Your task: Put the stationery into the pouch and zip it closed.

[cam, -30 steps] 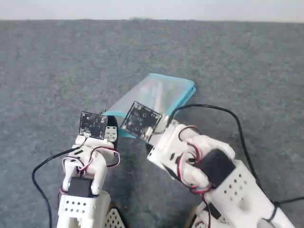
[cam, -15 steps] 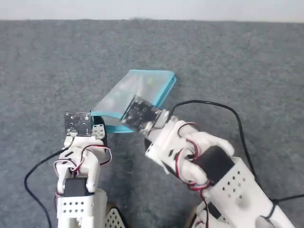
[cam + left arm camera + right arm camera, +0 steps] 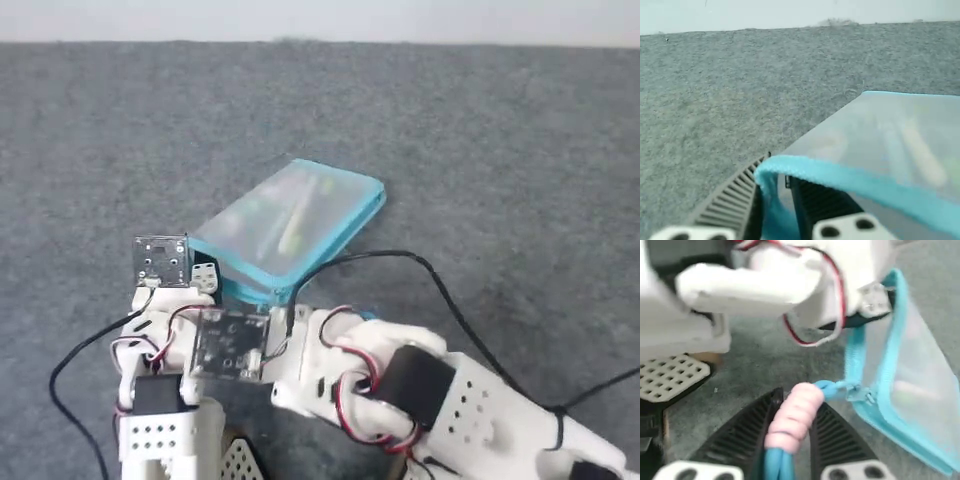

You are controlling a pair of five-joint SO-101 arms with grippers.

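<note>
A translucent pouch [image 3: 290, 220] with a light blue zip edge lies tilted on the grey mat, and stationery [image 3: 297, 222] shows through its skin. My left gripper [image 3: 207, 278] is shut on the pouch's near corner; the left wrist view has the blue edge [image 3: 790, 167] pinched between its fingers [image 3: 820, 205]. The right arm [image 3: 400, 385] lies across the front, its wrist board [image 3: 230, 345] covering its gripper from above. In the right wrist view my right gripper [image 3: 790, 435] is shut on the pink beaded zipper pull [image 3: 795, 412], whose blue cord runs to the slider [image 3: 860, 390] at the pouch's [image 3: 910, 380] corner.
Grey felt mat [image 3: 500, 150] covers the table up to a white wall at the far edge. The left arm's body [image 3: 780, 280] sits close above the zipper in the right wrist view. A perforated base plate [image 3: 240, 462] lies at the front between the arms.
The right arm has swung left and toward the front with the zipper pull. The pouch has turned and now lies flatter. The left gripper shifted left earlier, still holding the corner.
</note>
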